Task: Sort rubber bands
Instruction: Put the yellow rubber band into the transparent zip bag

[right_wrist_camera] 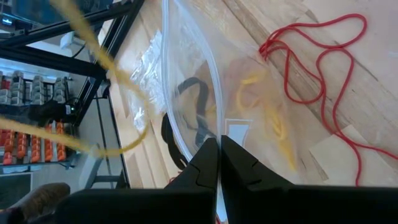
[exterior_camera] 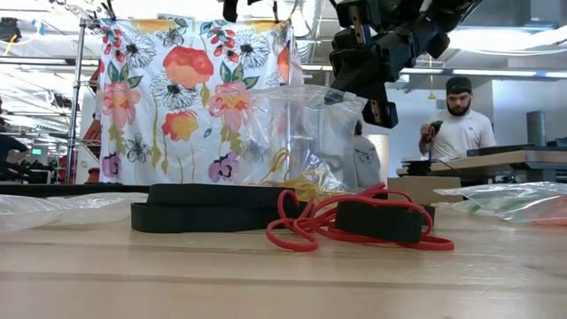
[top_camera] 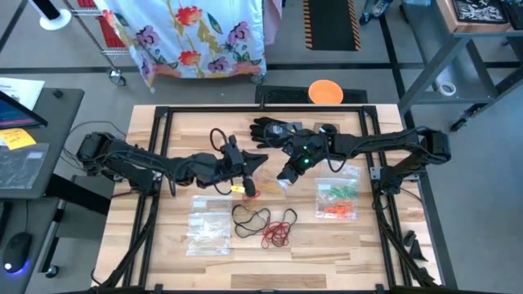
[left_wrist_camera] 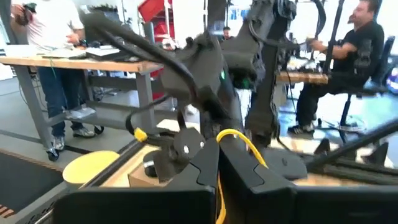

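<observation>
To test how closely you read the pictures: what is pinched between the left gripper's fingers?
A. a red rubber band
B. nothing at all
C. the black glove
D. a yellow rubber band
D: in the left wrist view a yellow rubber band loops up from between the shut fingers of the left gripper, while the red rubber bands lie loose on the table.
</observation>
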Motion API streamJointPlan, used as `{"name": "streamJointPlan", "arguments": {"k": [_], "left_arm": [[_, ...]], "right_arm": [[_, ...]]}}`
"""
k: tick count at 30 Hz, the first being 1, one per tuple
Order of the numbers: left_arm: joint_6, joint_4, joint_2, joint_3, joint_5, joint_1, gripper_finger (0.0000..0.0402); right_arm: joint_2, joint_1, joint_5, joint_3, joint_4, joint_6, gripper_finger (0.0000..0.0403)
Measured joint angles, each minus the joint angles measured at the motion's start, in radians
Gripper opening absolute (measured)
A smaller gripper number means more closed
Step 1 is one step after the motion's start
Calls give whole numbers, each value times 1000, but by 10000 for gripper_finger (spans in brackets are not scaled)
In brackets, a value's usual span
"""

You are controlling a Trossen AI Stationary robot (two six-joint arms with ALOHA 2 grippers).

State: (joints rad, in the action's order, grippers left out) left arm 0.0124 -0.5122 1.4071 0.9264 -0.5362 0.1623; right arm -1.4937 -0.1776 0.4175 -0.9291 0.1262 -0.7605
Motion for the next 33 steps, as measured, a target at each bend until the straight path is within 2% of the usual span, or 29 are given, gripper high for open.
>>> {"name": "streamJointPlan", "arguments": {"k": [18,33], "left_arm": [[-8,188,0,0,-43,-3,0],[-14,230,0,0,-46,-51,0]], "right_arm": [[0,0,0,0,0,-1,8],[0,0,0,0,0,-4,8]]}}
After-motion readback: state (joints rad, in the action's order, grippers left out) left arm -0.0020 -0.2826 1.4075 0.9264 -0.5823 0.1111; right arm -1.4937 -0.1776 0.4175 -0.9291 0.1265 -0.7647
